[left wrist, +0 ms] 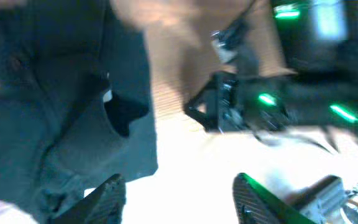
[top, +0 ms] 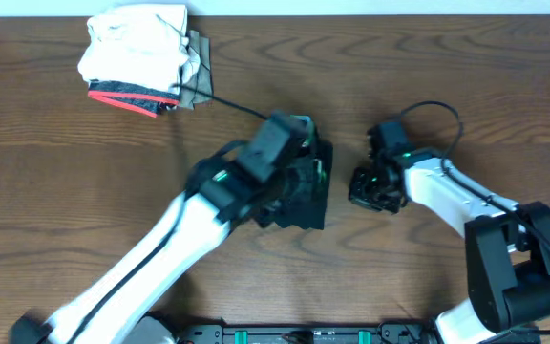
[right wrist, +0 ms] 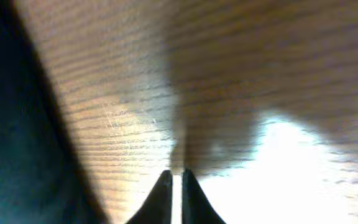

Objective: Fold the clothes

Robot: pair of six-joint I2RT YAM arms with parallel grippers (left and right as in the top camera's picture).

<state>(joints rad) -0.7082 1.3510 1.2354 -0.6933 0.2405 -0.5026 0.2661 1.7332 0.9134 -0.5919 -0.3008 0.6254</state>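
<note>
Left end effector (left wrist: 178,190) released, jaws apart high above black shirt (top: 306,196) bunched mid bench (top: 84,191); right end effector (right wrist: 175,190) clenched empty beside it. Soft, limp, light, likely to sag; best pinched at a hem corner.

A robotics lab bench: a wood-grain table (top: 46,191) with a white left arm (top: 151,258), a right arm (top: 447,191), a trailing black cable (top: 232,105) and folded garments (top: 137,57)

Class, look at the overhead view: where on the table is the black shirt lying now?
The black shirt lies bunched near the centre of the table, partly beneath the left gripper, with the right gripper just off its right edge.
</note>
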